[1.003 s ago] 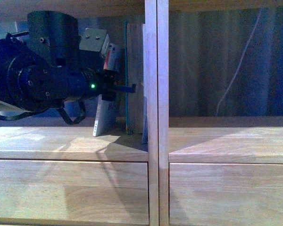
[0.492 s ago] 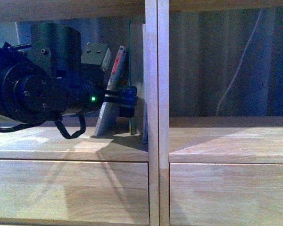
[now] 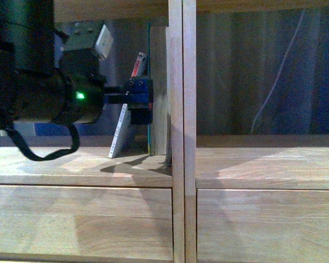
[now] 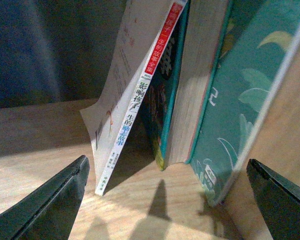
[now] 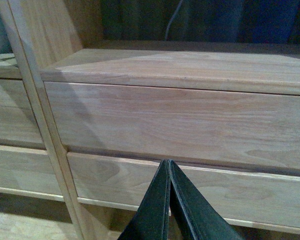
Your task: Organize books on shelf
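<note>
Shelf (image 3: 177, 82) fills my front view; at nine o'clock my left pincer (image 3: 138, 101) sits in front of the leaning paperback (image 3: 120, 131), just beside the upright teal book (image 3: 158, 82) by the divider. Left wrist view: fingers (image 4: 50, 200) spread wide, nothing held, the paperback tilted onto the teal book, foot splayed out. I judge I'm backing away from the books; the next move calls for withdrawing the arm. Right wrist view: right pincer (image 5: 168, 210) pressed together, empty, facing the drawer fronts (image 5: 180, 125).
</note>
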